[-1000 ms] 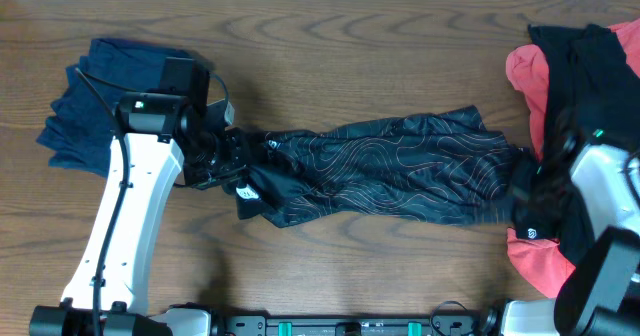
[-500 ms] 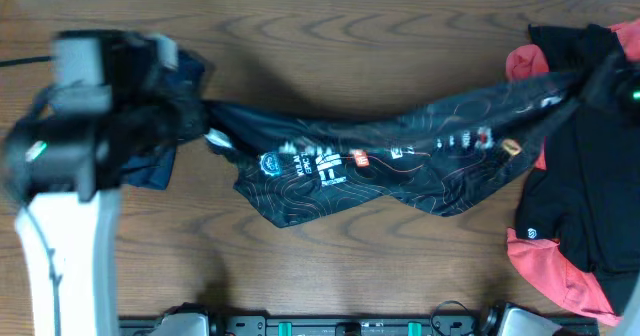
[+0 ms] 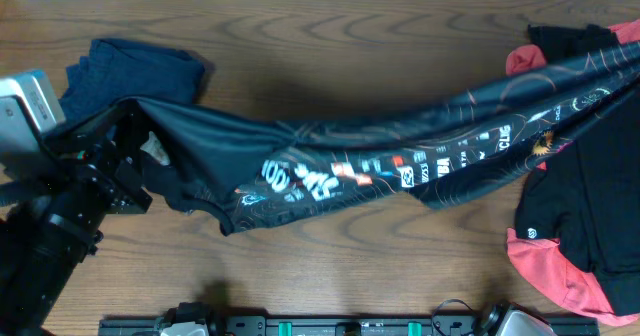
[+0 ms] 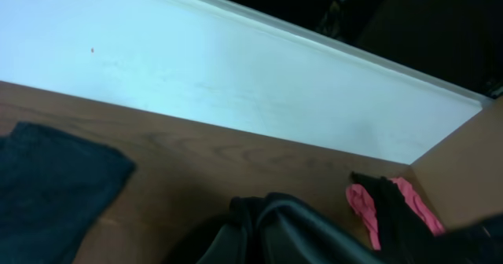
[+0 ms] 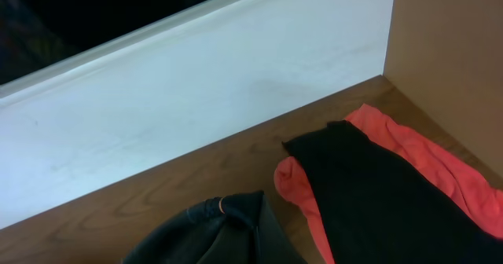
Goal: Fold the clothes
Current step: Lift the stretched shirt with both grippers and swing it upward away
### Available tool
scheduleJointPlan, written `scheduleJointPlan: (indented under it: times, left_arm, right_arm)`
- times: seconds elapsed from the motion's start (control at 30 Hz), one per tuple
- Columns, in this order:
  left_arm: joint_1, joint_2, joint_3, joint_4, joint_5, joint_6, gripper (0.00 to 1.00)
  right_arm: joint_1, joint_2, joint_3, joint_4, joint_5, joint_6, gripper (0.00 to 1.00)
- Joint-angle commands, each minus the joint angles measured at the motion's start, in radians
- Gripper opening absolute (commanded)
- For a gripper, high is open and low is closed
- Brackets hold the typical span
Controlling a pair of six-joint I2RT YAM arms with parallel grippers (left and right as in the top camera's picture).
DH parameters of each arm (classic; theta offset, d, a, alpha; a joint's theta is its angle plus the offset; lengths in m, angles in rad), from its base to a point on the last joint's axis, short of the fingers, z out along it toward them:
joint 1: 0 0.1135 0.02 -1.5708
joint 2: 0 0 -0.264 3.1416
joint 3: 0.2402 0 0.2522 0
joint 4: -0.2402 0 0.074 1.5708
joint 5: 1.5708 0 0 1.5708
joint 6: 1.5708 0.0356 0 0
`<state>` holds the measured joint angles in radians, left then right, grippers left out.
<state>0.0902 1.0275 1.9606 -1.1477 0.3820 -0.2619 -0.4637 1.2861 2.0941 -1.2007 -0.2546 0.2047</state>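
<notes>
The black jersey (image 3: 380, 166) stretches taut above the bench (image 3: 330, 46), one end clenched in the jaws of the left gripper (image 3: 138, 159) at 9 o'clock, the other gripped by the right gripper's jaws past 2 o'clock.

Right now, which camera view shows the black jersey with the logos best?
The overhead view. There the black jersey stretches across nearly the whole picture, logos visible. The left wrist view shows only a dark fold of it at the bottom edge; the right wrist view, only a bunched edge.

Illegible logos (image 3: 340, 171) on black jersey (image 3: 450, 126)
</notes>
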Motion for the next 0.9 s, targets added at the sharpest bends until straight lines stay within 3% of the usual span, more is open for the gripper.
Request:
scheduleJointPlan:
  times: [0.0, 0.23, 0.4, 0.5, 0.6, 0.73, 0.87]
  left_arm:
    - [0.007, 0.063, -0.006, -0.007, -0.009, -0.006, 0.06]
    - [0.006, 0.279, -0.006, -0.035, 0.072, -0.004, 0.06]
    - [-0.01, 0.491, -0.006, 0.057, 0.117, 0.031, 0.06]
    - [-0.02, 0.62, -0.006, 0.237, 0.135, 0.033, 0.06]
    - [-0.017, 0.708, -0.005, 0.48, 0.134, 0.006, 0.06]
    - [0.012, 0.754, 0.032, 0.771, 0.134, -0.161, 0.06]
    - [0.071, 0.756, 0.132, 1.003, 0.185, -0.333, 0.06]
  right_arm:
    - [0.0, 0.048, 0.01, -0.004, -0.003, 0.013, 0.01]
    - [0.075, 0.209, 0.01, -0.053, -0.016, -0.043, 0.01]
    - [0.17, 0.382, 0.01, -0.04, -0.015, -0.056, 0.01]
    - [0.213, 0.494, 0.01, 0.08, -0.01, 0.016, 0.01]
    - [0.218, 0.573, 0.01, 0.338, -0.037, 0.146, 0.01]
    - [0.207, 0.583, 0.02, 0.618, -0.09, 0.256, 0.01]
    - [0.172, 0.578, 0.13, 0.676, -0.091, 0.304, 0.01]
